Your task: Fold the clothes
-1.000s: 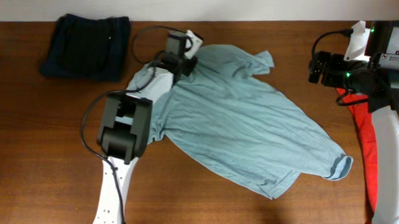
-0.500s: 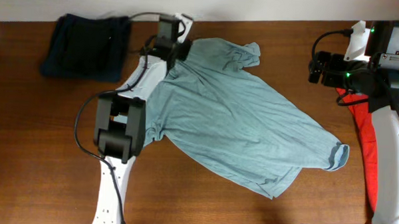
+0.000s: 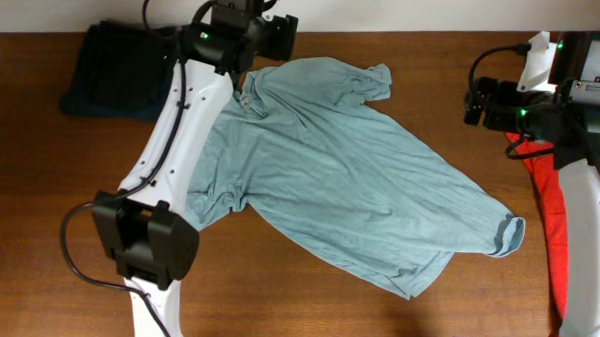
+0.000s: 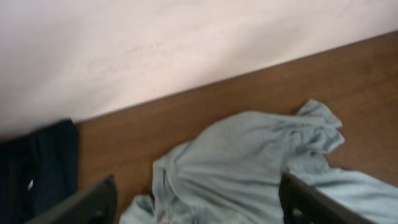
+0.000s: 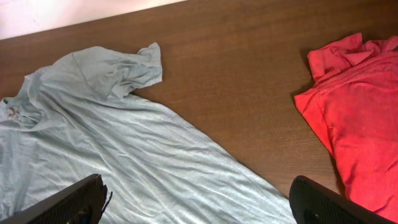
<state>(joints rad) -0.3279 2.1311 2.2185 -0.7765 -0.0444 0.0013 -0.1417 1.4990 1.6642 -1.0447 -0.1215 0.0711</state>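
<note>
The pale grey-blue T-shirt (image 3: 350, 180) lies spread diagonally across the middle of the table, collar (image 3: 248, 92) at the back left. My left gripper (image 3: 270, 37) hangs raised above the collar near the back edge. In the left wrist view it (image 4: 199, 205) is open, with only the rumpled shirt (image 4: 249, 162) lying below between the fingers. My right gripper (image 3: 479, 100) hovers at the back right. It (image 5: 199, 208) is open and empty above the bare table. A red T-shirt (image 5: 354, 124) lies at the right edge (image 3: 547, 212). A dark navy garment (image 3: 123, 72) lies at the back left.
The pale wall (image 4: 186, 43) runs just behind the table's back edge. The left arm's base (image 3: 147, 248) stands on the front left of the table, its links reaching over the shirt's left side. The right arm's white column (image 3: 587, 249) covers part of the red T-shirt.
My left gripper has opened, let go of the shirt's collar and risen toward the back edge as the arm stretched out. The collar now lies on the table. The right arm has not moved.
</note>
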